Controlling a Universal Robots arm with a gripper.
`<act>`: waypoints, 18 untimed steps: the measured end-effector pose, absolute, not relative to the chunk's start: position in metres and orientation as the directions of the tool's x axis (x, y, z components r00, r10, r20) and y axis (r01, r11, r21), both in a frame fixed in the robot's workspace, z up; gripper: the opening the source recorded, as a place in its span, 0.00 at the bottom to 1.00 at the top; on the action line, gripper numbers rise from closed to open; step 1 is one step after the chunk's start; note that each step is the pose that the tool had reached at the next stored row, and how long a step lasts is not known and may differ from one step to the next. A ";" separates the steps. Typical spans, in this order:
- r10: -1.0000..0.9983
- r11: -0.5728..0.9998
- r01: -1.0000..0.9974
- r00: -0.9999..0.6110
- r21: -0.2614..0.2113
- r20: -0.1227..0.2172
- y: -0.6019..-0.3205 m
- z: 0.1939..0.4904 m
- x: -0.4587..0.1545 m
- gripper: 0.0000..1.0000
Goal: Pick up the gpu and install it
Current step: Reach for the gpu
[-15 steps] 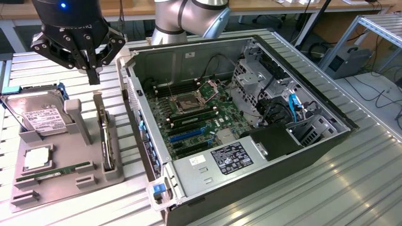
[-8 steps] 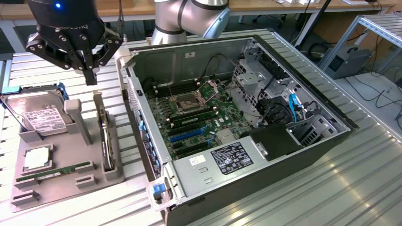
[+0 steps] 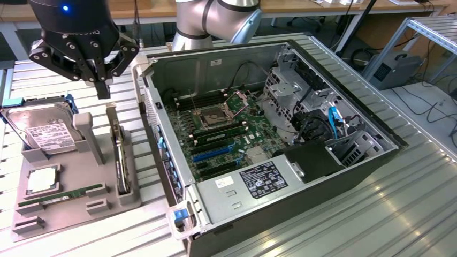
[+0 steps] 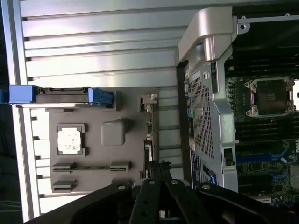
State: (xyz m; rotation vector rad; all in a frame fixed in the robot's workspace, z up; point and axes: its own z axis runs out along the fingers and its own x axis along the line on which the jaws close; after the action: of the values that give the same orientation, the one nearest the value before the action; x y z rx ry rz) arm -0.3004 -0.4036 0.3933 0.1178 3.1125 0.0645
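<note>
Gray tray; gpu on edge, long axis alongside case

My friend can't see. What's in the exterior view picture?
A gripper, shut and empty, hovers above the gpu, which stands on edge in a grey tray beside a hard drive. An open computer case sits to the exterior view's right.
</note>
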 end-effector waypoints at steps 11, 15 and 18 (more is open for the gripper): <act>0.076 0.996 0.075 -0.997 0.040 -0.025 -0.410 0.393 -0.300 0.11; 0.076 0.996 0.075 -0.997 0.040 -0.025 -0.412 0.393 -0.301 0.11; 0.076 0.996 0.075 -0.997 0.040 -0.025 -0.413 0.393 -0.301 0.11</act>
State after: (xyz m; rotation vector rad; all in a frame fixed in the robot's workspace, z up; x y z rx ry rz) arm -0.3007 -0.4128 0.3932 0.1179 3.1125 0.0601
